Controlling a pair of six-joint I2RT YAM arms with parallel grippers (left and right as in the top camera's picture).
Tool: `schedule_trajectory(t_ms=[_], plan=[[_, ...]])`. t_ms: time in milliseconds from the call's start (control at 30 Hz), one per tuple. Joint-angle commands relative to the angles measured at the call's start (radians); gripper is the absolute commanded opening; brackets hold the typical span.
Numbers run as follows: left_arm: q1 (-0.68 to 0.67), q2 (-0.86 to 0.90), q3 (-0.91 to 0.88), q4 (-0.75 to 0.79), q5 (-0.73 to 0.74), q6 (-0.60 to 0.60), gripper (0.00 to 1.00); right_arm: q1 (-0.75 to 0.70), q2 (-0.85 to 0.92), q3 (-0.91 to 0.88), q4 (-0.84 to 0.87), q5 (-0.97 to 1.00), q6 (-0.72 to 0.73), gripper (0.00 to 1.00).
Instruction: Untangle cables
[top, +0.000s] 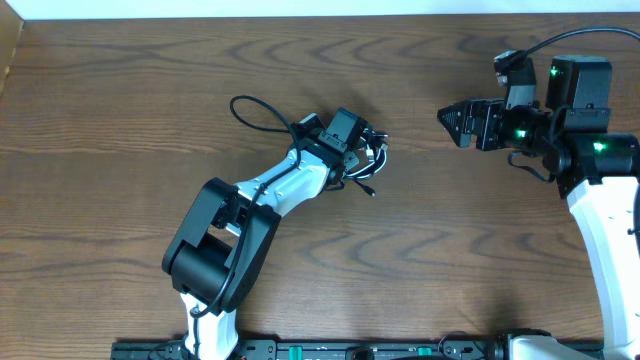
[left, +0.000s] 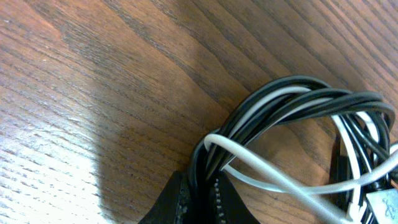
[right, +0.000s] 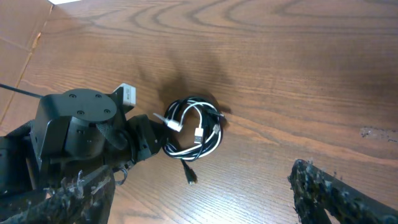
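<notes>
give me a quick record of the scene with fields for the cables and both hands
surface: brown wood-grain table
cables: thin black cord and thin white cord, coiled together in one bundle, not yet separated
plug end: small white plug end lies inside the coil
left hand: shut on the bundle at its edge strands
right hand: open, holding nothing, off to the side and apart from the bundle
</notes>
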Motion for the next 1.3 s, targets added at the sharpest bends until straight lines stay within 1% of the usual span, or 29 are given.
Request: schedule_trajectory(t_ms=[0, 67, 133, 233, 333, 400, 533, 600, 667, 800, 867, 967, 1033, 1133, 1200, 1233, 1267], plan=[[0.007, 0.023, -0.005, -0.016, 0.037, 0.024, 0.07, 0.007, 0.003, 0.014, 0.002, -0.004, 0.008, 0.87], [0.013, -0.008, 0.006, -0.014, 0.116, 0.032, 0.07, 0.009, 0.003, 0.014, 0.003, -0.006, 0.008, 0.88], [0.026, -0.051, 0.021, 0.016, 0.256, 0.082, 0.08, 0.014, 0.003, 0.014, 0.013, -0.006, 0.008, 0.88], [0.046, -0.118, 0.023, 0.116, 0.433, 0.183, 0.07, 0.028, 0.003, 0.014, 0.039, -0.006, 0.013, 0.85], [0.077, -0.186, 0.023, 0.159, 0.561, 0.254, 0.07, 0.041, 0.003, 0.014, 0.060, -0.006, 0.013, 0.80], [0.106, -0.228, 0.023, 0.161, 0.644, 0.306, 0.07, 0.047, 0.003, 0.014, 0.076, -0.006, 0.042, 0.78], [0.168, -0.275, 0.023, 0.161, 0.852, 0.449, 0.07, 0.056, 0.003, 0.014, 0.101, -0.006, 0.084, 0.66], [0.197, -0.279, 0.023, 0.160, 0.957, 0.505, 0.08, 0.066, 0.003, 0.014, 0.109, -0.006, 0.092, 0.63], [0.219, -0.278, 0.023, 0.153, 1.044, 0.570, 0.07, 0.082, 0.005, 0.014, 0.120, -0.006, 0.099, 0.67], [0.237, -0.278, 0.023, 0.117, 1.144, 0.657, 0.07, 0.121, 0.020, 0.014, 0.144, -0.006, 0.095, 0.70], [0.238, -0.278, 0.023, 0.106, 1.181, 0.685, 0.08, 0.136, 0.033, 0.014, 0.138, -0.010, 0.054, 0.70], [0.242, -0.277, 0.023, 0.105, 1.253, 0.699, 0.08, 0.143, 0.051, 0.014, 0.084, -0.072, -0.100, 0.71], [0.254, -0.277, 0.023, 0.105, 1.298, 0.700, 0.08, 0.137, 0.055, 0.014, 0.050, -0.089, -0.155, 0.69], [0.286, -0.271, 0.023, 0.112, 1.390, 0.715, 0.07, 0.118, 0.055, 0.014, 0.027, -0.092, -0.176, 0.65], [0.311, -0.265, 0.023, 0.117, 1.462, 0.734, 0.08, 0.102, 0.055, 0.014, 0.032, -0.126, -0.183, 0.64], [0.323, -0.261, 0.023, 0.122, 1.504, 0.747, 0.08, 0.095, 0.060, 0.014, 0.037, -0.162, -0.200, 0.65], [0.338, -0.255, 0.023, 0.135, 1.548, 0.747, 0.07, 0.089, 0.064, 0.014, 0.042, -0.205, -0.215, 0.69]])
